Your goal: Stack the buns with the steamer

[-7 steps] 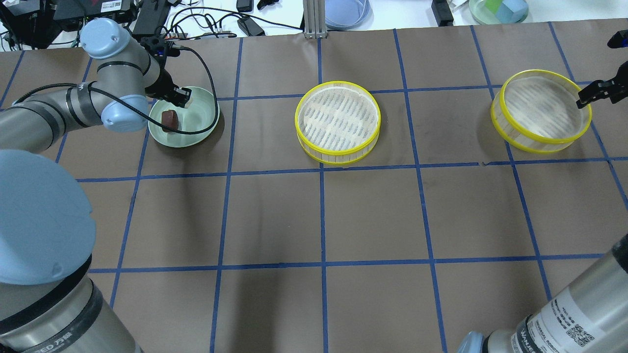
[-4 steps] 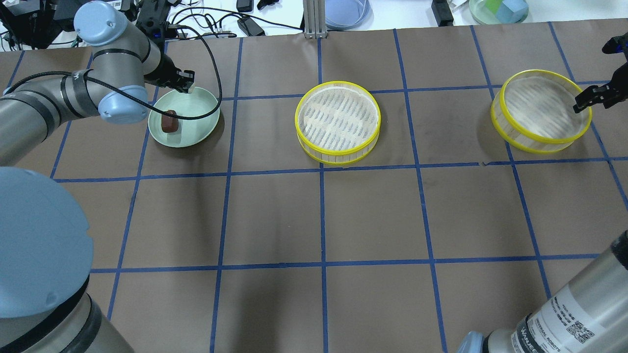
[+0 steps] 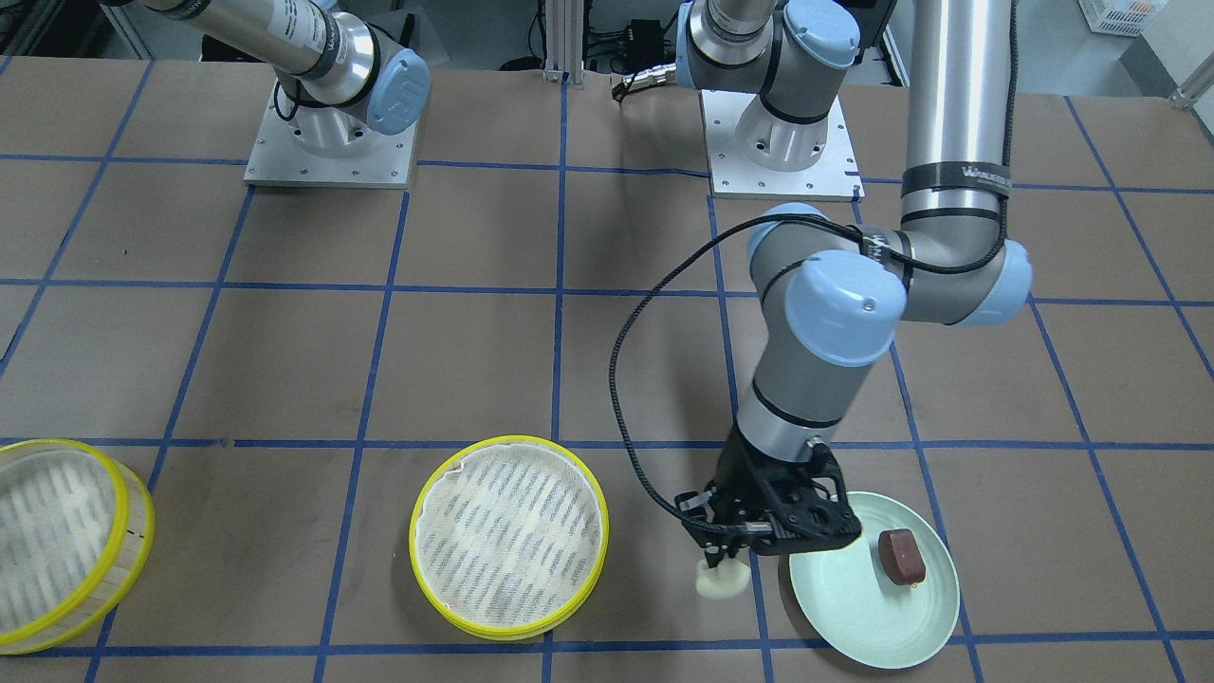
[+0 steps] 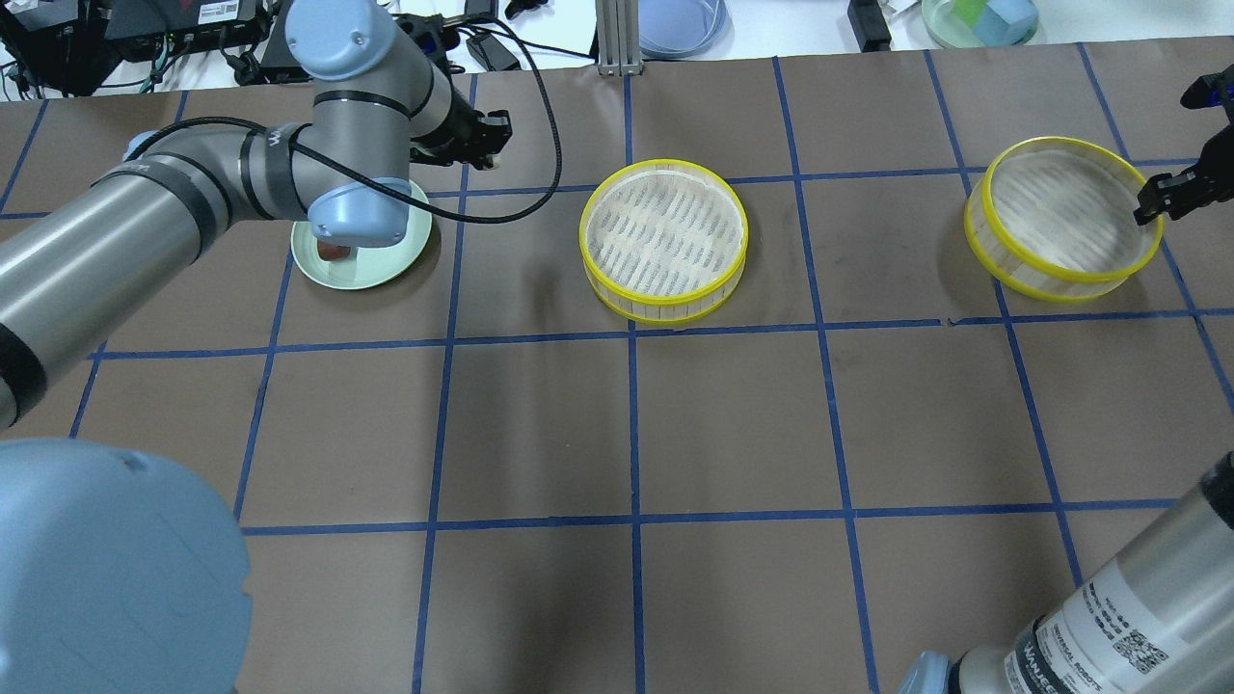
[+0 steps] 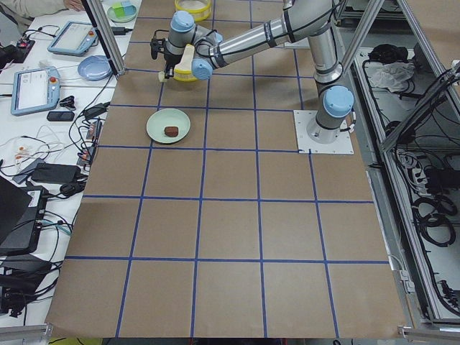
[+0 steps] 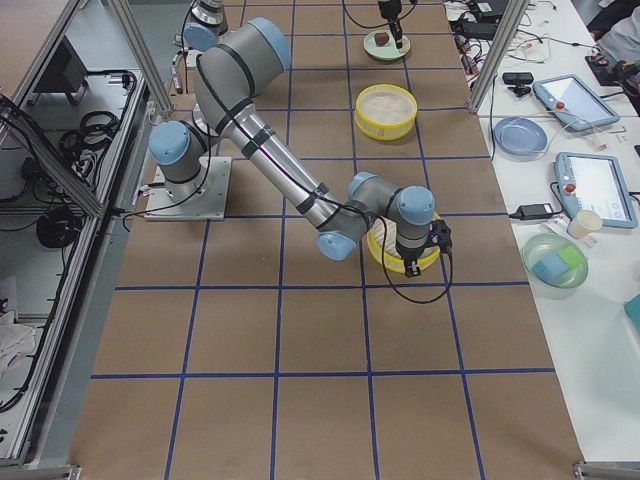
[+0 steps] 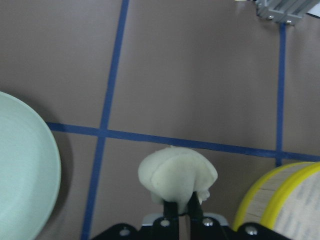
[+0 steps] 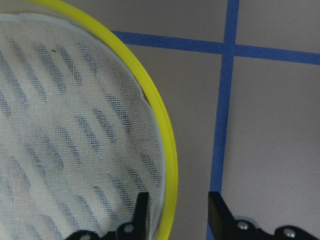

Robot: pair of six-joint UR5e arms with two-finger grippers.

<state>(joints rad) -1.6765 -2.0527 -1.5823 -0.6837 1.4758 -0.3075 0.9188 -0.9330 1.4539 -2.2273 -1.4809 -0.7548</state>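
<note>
My left gripper (image 3: 725, 562) is shut on the cream-white bun (image 3: 720, 580) and holds it above the table, between the pale green plate (image 3: 854, 617) and the middle steamer tray (image 3: 509, 536). The wrist view shows the bun (image 7: 177, 174) in the jaws and the tray's yellow rim (image 7: 280, 195) at right. The reddish-brown bun (image 3: 901, 555) lies on the plate. My right gripper (image 8: 177, 212) is open, one finger inside and one outside the yellow rim of the right steamer tray (image 4: 1060, 217). Both trays hold nothing.
The middle tray (image 4: 663, 241) sits at the table's centre back, the plate (image 4: 371, 275) at left under my left arm. Cables, bowls and tablets lie on the white bench (image 4: 771, 24) beyond the far edge. Blue tape lines grid the brown table.
My left gripper lifted the cream-white bun off the green plate and carried it right, toward the middle tray. My right gripper stayed at the right tray's rim, shifting slightly.
</note>
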